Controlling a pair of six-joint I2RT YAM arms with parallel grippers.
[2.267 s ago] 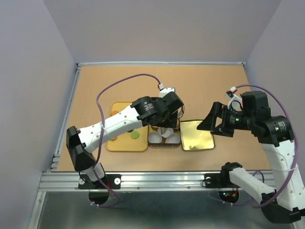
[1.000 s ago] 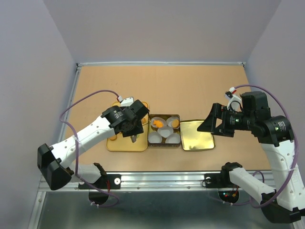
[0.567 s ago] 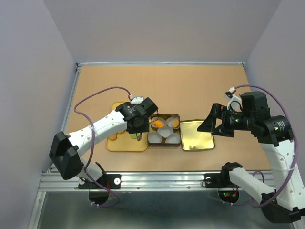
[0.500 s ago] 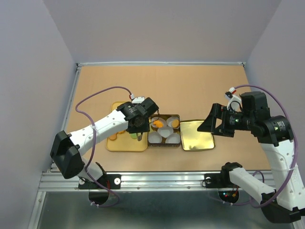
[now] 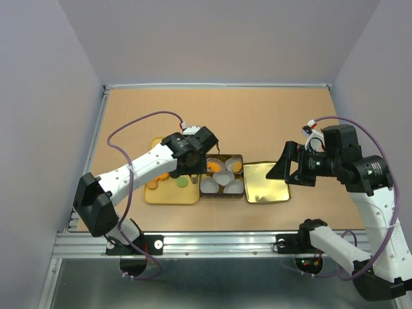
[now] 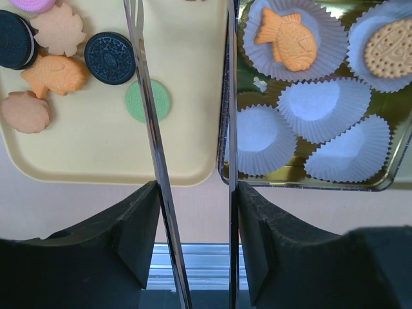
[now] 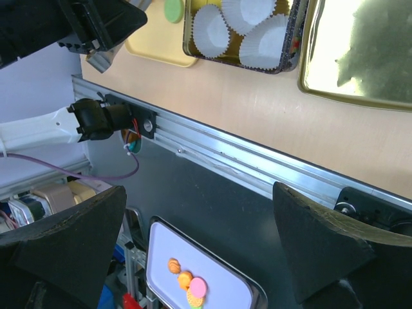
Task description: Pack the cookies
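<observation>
Probably light and brittle, the green cookie just left of the open, empty left gripper wants a gentle pinch across its rim.

Most cookies lie flat on the yellow tray.

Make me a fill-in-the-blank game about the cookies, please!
1. On the yellow tray, the round cookie closest to the tin is ____.
2. The orange cookie in the tin is shaped like a ____.
3. The left wrist view shows ____ empty paper cups.
4. The left gripper is ____ and holds nothing.
Missing words: green; fish; three; open.
</observation>
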